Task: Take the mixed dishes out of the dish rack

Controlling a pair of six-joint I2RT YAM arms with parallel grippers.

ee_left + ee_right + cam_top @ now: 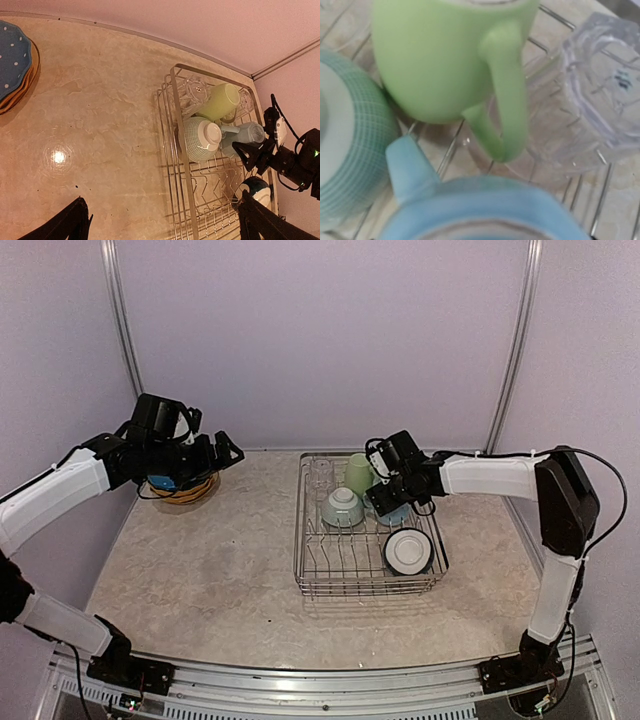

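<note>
The dish rack (313,570) stands right of centre and holds a pale green mug (359,473), a light blue mug (398,514), a clear glass (320,478), a green-checked white bowl (342,507) and a dark-rimmed white bowl (408,551). My right gripper (384,498) is low over the light blue mug (480,210). That mug fills the bottom of the right wrist view and hides the fingers. The green mug (435,55) and the glass (600,85) lie just beyond. My left gripper (218,453) is open and empty, above the blue dotted plate (12,55) stacked on yellow plates (31,75).
The plate stack (180,492) sits at the table's far left by the wall. Bare marbled tabletop (210,560) lies between the stack and the rack (175,150). The front left rows of rack dividers (215,190) hold nothing. Walls close in behind and on both sides.
</note>
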